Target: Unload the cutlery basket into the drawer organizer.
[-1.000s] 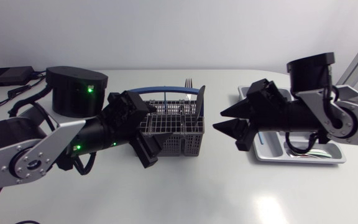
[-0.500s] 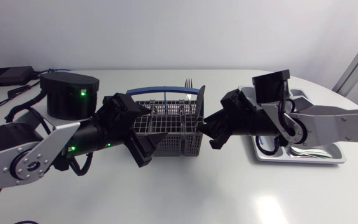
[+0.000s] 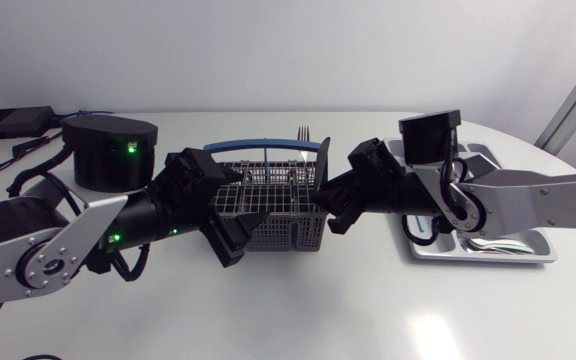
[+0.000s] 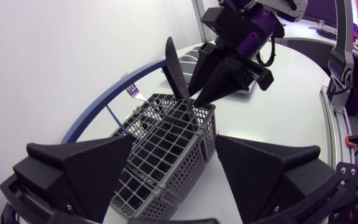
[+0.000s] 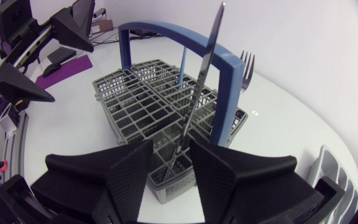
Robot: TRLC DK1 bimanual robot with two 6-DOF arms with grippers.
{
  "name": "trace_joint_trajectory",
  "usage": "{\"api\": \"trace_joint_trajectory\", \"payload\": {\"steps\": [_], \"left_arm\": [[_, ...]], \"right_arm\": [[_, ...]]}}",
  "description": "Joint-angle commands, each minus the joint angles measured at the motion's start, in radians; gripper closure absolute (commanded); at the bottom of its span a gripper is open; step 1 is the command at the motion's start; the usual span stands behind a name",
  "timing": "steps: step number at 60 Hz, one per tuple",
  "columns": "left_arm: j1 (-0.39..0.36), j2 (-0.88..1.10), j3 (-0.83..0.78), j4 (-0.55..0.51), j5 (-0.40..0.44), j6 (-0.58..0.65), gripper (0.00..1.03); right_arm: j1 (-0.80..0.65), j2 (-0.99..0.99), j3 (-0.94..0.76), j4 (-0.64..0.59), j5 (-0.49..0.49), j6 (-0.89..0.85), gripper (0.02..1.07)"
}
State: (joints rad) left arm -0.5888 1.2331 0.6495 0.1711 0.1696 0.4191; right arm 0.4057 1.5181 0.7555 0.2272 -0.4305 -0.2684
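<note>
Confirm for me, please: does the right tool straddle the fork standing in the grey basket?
Not the fork: the right wrist view shows the right tool straddling the dark knife standing in the grey basket. The fork stands apart, beyond the blue handle.

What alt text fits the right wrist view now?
A knife stands in a grey basket, between the open fingers of the right gripper. A fork rises behind the basket's blue handle.

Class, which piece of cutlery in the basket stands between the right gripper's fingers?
The dark knife, standing tall at the basket's near corner; the fork and the blue-handled piece stand farther off.
</note>
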Motion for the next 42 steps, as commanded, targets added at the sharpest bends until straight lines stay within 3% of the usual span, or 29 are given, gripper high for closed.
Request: {"api": "trace_joint_trajectory", "payload": {"steps": [1,16,31,42], "left_arm": [[0.007,-0.001,-0.021,0.016,0.011,-0.014,0.11],[0.007,-0.001,-0.033,0.025,0.011,-0.013,0.11],[0.004,-0.001,-0.033,0.028,0.011,-0.019,0.11],[0.003,-0.003,-0.036,0.028,0.011,-0.019,0.11]], "right_arm": [[0.015,0.031,0.021,0.021,0.016,0.028,0.62],[0.024,0.068,0.024,0.063,0.039,0.034,0.71],[0.028,0.076,0.022,0.095,0.042,0.034,0.91],[0.028,0.079,0.011,0.113,0.044,0.031,0.99]]}}
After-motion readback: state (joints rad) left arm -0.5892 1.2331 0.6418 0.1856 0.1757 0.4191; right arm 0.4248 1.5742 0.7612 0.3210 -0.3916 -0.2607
